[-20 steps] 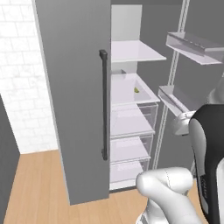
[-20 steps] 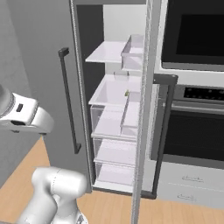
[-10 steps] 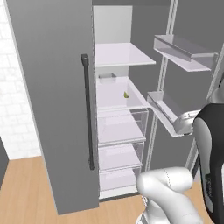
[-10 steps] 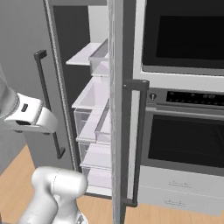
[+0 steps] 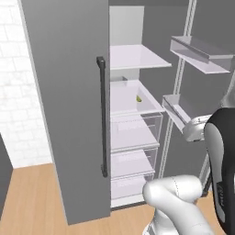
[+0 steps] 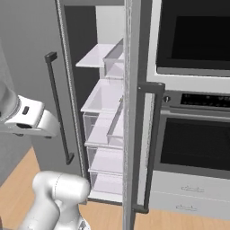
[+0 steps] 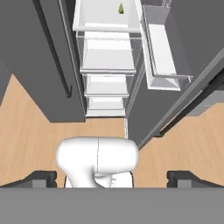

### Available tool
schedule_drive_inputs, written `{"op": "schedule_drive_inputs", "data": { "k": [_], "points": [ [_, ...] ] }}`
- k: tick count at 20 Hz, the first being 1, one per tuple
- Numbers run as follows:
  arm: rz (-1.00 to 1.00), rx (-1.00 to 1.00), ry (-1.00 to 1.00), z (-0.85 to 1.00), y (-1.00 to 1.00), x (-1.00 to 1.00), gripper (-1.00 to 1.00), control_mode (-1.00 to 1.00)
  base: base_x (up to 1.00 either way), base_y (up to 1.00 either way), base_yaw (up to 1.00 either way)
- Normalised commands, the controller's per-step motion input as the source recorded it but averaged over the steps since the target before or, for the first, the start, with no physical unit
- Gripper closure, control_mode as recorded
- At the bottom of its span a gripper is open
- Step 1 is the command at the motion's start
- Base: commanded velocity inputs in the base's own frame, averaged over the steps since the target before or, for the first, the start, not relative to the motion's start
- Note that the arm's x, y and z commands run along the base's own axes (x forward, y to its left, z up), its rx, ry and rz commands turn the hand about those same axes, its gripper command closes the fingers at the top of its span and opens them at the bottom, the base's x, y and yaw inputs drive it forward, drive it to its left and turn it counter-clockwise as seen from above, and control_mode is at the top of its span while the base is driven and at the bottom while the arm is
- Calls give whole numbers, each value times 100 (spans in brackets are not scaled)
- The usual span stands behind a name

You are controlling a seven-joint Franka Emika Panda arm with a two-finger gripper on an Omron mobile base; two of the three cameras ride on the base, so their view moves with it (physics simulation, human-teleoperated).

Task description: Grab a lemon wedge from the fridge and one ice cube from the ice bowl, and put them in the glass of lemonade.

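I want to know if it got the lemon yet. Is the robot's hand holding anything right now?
No, nothing is held. The gripper is open and empty, and the lemon wedge lies on a white shelf inside the fridge.

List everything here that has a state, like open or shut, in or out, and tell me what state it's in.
Fridge: right door swung open, left door shut.
Lemon wedge: lying on a white shelf inside the fridge, not yet picked up.
Drawers: pushed in, shut.
Gripper: open, holding nothing, well back from the shelves.
Oven: door shut.
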Motion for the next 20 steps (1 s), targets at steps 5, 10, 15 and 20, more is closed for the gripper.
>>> {"op": "schedule_drive_inputs", "data": {
  "k": [5,10,15,20],
  "points": [
    [0,0,0,0,0,0,-100,100,-1,-1,0],
    [0,0,0,0,0,0,-100,100,-1,8,-8],
    [0,0,0,0,0,0,-100,100,14,16,-20],
    [0,0,0,0,0,0,-100,100,36,23,-8]
  ]
}}
